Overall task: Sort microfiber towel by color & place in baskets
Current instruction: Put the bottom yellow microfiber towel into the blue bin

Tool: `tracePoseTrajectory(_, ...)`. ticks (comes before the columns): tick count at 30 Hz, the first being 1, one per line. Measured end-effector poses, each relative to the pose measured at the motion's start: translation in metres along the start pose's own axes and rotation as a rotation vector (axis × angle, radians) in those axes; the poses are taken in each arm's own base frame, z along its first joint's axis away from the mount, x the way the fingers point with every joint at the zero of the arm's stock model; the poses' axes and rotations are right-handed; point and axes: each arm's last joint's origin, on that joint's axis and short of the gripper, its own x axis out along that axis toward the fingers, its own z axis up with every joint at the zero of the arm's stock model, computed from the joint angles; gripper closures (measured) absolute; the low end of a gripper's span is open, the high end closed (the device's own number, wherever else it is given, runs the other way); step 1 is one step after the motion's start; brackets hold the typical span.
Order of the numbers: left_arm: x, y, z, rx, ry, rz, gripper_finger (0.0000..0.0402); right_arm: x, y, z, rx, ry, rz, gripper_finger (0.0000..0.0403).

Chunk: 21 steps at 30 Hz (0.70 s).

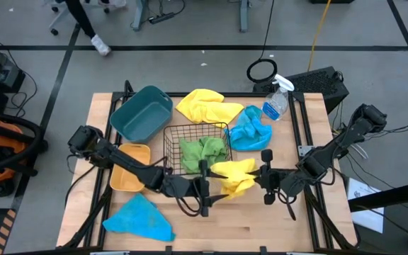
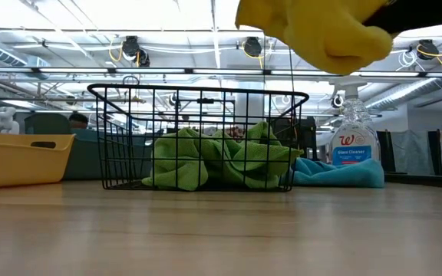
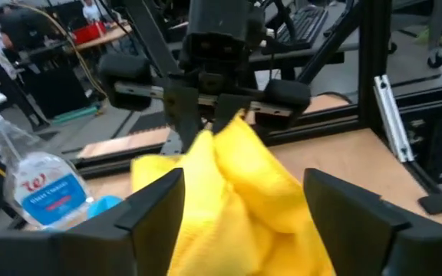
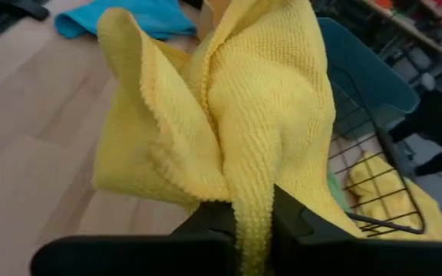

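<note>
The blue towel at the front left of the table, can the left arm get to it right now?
Probably yes: the blue towel lies bare beside the left gripper, which is open and holds nothing.
</note>
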Motion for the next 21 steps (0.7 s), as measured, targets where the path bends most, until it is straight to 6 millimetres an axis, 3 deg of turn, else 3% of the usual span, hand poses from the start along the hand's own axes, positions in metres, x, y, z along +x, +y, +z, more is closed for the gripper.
tracePoseTrajectory(7, 0.007, -0.014, -0.017, -0.011, 0.037, -0.050, 0.0065, 0.001, -0.002, 0.001, -0.035, -0.008, -0.008, 0.0381)
tracePoseTrajectory(12, 0.016, -0.010, -0.023, 0.017, 0.025, 0.113, 0.0009, 0.004, -0.005, 0.001, -0.037, -0.001, -0.023, 0.0381)
tracePoseTrajectory(21, 0.030, -0.001, -0.036, 0.028, 0.029, 0.176, 0.0003, 0.008, -0.012, 0.000, -0.020, 0.014, -0.045, 0.0381)
